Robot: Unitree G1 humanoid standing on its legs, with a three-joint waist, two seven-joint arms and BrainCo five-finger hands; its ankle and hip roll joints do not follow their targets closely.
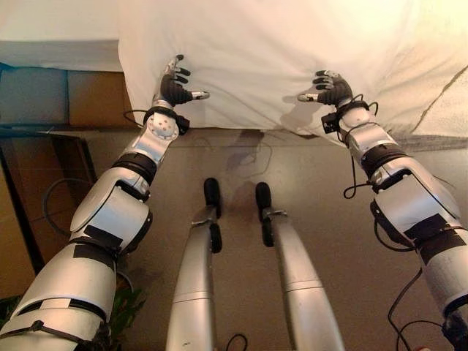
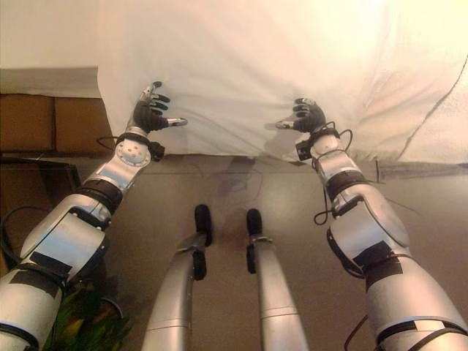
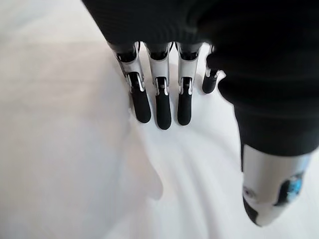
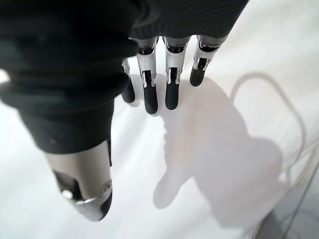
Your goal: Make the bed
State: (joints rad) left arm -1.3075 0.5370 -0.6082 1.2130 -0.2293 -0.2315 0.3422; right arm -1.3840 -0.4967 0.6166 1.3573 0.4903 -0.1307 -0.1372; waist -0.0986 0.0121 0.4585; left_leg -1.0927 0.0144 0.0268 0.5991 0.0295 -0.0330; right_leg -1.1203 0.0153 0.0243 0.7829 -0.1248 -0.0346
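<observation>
Currently white fabric bed sheet (image 1: 292, 51) covers bed top, near edge hanging toward brown floor (image 1: 241, 219). Left hand (image 1: 172, 86) over sheet near its left hanging edge, fingers (image 3: 160, 102) straight, spread, holding nothing. Right hand (image 1: 331, 90) over sheet further right, well apart, fingers (image 4: 172, 89) extended, thumb out, nothing held. Brown furniture beside bed, left.

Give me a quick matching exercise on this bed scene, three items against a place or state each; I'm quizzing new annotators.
Column 1:
1. left hand
2. right hand
3. white sheet

Column 2:
A. draped over the bed's edge, hanging toward the floor
B. open, over the sheet's left part
C. open, over the sheet nearer its middle

Pairs: 1-B, 2-C, 3-A
</observation>
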